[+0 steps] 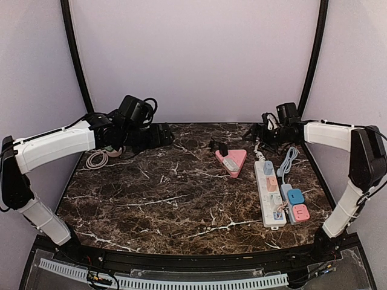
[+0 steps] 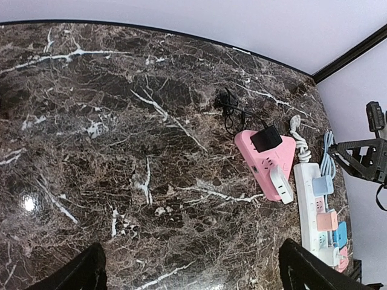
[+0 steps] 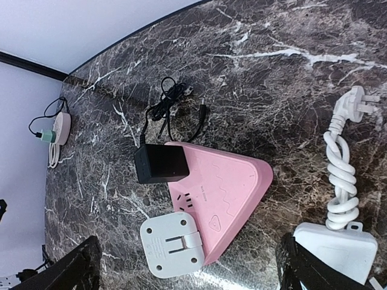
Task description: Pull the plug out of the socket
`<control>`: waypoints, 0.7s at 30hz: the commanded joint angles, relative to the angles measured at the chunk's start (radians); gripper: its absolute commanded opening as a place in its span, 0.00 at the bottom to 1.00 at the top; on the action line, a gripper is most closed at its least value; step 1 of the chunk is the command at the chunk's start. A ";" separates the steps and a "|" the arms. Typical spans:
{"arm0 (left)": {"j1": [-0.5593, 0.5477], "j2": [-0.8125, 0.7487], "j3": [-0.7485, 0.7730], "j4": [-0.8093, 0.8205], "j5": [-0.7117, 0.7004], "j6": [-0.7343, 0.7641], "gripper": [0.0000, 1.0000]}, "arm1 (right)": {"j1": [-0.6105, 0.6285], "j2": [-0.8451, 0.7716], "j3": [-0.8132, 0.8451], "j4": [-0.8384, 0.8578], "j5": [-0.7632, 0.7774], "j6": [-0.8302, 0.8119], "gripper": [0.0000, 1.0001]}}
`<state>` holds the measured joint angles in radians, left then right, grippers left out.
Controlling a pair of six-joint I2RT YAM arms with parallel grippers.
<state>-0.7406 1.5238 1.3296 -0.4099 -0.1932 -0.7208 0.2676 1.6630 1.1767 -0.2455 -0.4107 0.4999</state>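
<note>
My right gripper (image 3: 190, 275) has its jaws spread and empty, as does my left gripper (image 2: 193, 275). In the right wrist view the pink triangular socket (image 3: 224, 187) lies mid-frame. The black plug (image 3: 160, 163) sits at its upper left edge and a white adapter (image 3: 172, 244) at its lower left.

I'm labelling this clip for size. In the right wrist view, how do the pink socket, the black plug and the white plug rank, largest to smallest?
1. pink socket, clearly largest
2. white plug
3. black plug
The white plug may sit nearer the camera, so their true sizes could be closer.
</note>
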 commanded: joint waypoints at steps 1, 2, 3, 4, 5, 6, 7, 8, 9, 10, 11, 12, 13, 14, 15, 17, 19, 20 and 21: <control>0.016 -0.019 -0.035 0.038 0.103 -0.066 0.99 | -0.004 0.080 0.060 0.053 -0.090 0.023 0.96; 0.016 -0.013 -0.035 0.040 0.119 -0.069 0.99 | -0.006 0.108 0.078 0.048 -0.099 0.023 0.95; 0.018 -0.010 -0.035 0.041 0.136 -0.078 0.99 | -0.005 0.133 0.094 0.044 -0.106 0.024 0.94; 0.018 -0.004 -0.034 0.043 0.145 -0.081 0.99 | -0.006 0.157 0.108 0.043 -0.112 0.028 0.94; 0.019 -0.002 -0.033 0.043 0.160 -0.087 0.99 | -0.005 0.180 0.121 0.045 -0.118 0.029 0.93; 0.019 0.001 -0.031 0.043 0.167 -0.088 0.99 | -0.005 0.199 0.132 0.048 -0.121 0.030 0.92; 0.020 0.003 -0.031 0.041 0.177 -0.090 0.99 | -0.005 0.221 0.146 0.047 -0.119 0.031 0.92; 0.020 0.003 -0.030 0.039 0.181 -0.090 0.99 | -0.005 0.240 0.166 0.046 -0.114 0.031 0.91; 0.022 0.003 -0.031 0.034 0.186 -0.091 0.99 | -0.005 0.257 0.181 0.044 -0.102 0.031 0.91; 0.023 0.003 -0.032 0.032 0.188 -0.091 0.99 | -0.006 0.277 0.196 0.038 -0.088 0.030 0.90; 0.025 0.003 -0.032 0.028 0.190 -0.088 0.99 | -0.007 0.292 0.214 0.029 -0.070 0.026 0.89; 0.026 0.002 -0.032 0.026 0.190 -0.089 0.99 | -0.009 0.308 0.232 0.012 -0.048 0.020 0.88; 0.026 0.001 -0.032 0.021 0.190 -0.088 0.99 | -0.011 0.323 0.249 -0.002 -0.032 0.015 0.87; 0.027 -0.002 -0.033 0.019 0.190 -0.088 0.99 | -0.013 0.335 0.259 -0.008 -0.026 0.008 0.85; 0.029 -0.004 -0.036 0.017 0.191 -0.087 0.99 | -0.014 0.347 0.267 -0.010 -0.024 0.001 0.84; 0.030 -0.012 -0.041 0.016 0.215 -0.083 0.99 | -0.015 0.368 0.281 -0.022 -0.017 -0.013 0.81; 0.032 -0.022 -0.047 0.015 0.227 -0.081 0.99 | -0.014 0.385 0.285 -0.033 -0.005 -0.023 0.78; 0.034 -0.023 -0.049 0.014 0.232 -0.079 0.99 | -0.014 0.387 0.282 -0.034 -0.002 -0.028 0.77; 0.035 -0.027 -0.052 0.013 0.234 -0.079 0.99 | -0.015 0.390 0.278 -0.030 0.000 -0.030 0.76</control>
<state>-0.7151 1.5246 1.3006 -0.3897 0.0071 -0.8009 0.2588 2.0300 1.4376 -0.2596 -0.4435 0.4965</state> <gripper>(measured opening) 0.989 0.772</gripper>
